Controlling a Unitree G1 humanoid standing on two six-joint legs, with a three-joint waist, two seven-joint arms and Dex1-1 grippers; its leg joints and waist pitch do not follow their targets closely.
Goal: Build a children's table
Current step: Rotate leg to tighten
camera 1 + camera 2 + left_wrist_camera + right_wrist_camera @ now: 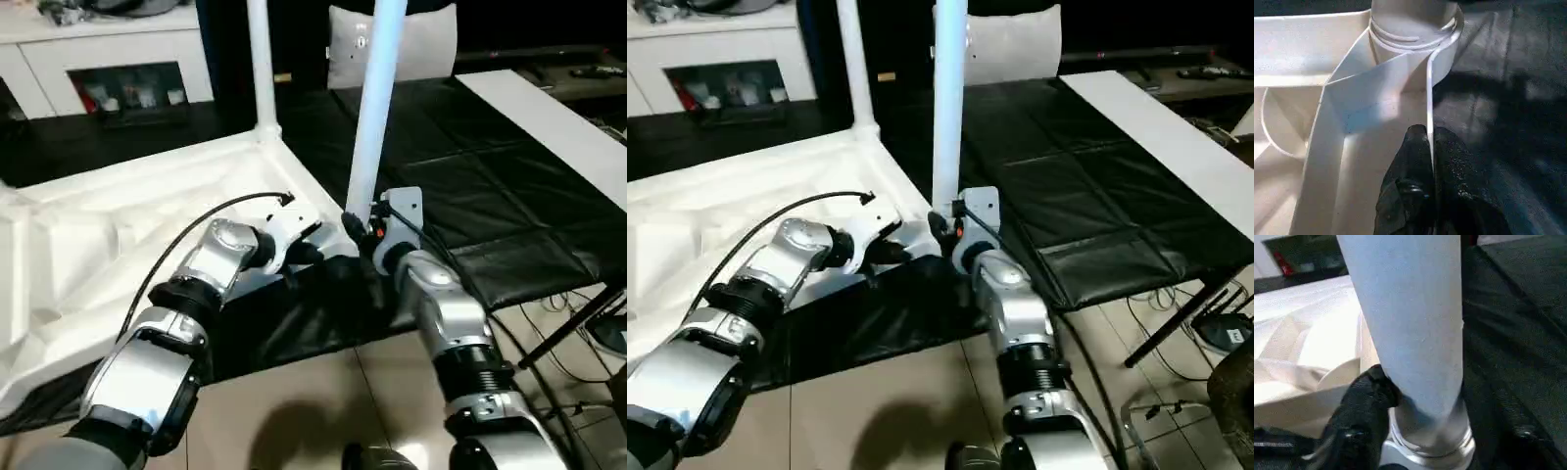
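The white table top (147, 215) lies upside down on a black mat, ribbed side up. One white leg (260, 59) stands upright in its far corner socket. A second leg (377, 98) stands nearly upright in the near corner socket (1410, 29), its threaded end showing at the socket's rim. My right gripper (361, 230) sits around this leg's lower end, just above the socket. My left gripper (1430, 134) is shut on the table top's thin edge wall, a short way from that same corner.
A black padded mat (470, 196) covers a raised work table under and to the right of the table top. A long white board (558, 127) lies along its right side. A pillow (411, 44) and a white cabinet (108, 59) stand at the back. Cables (578, 304) trail at the right.
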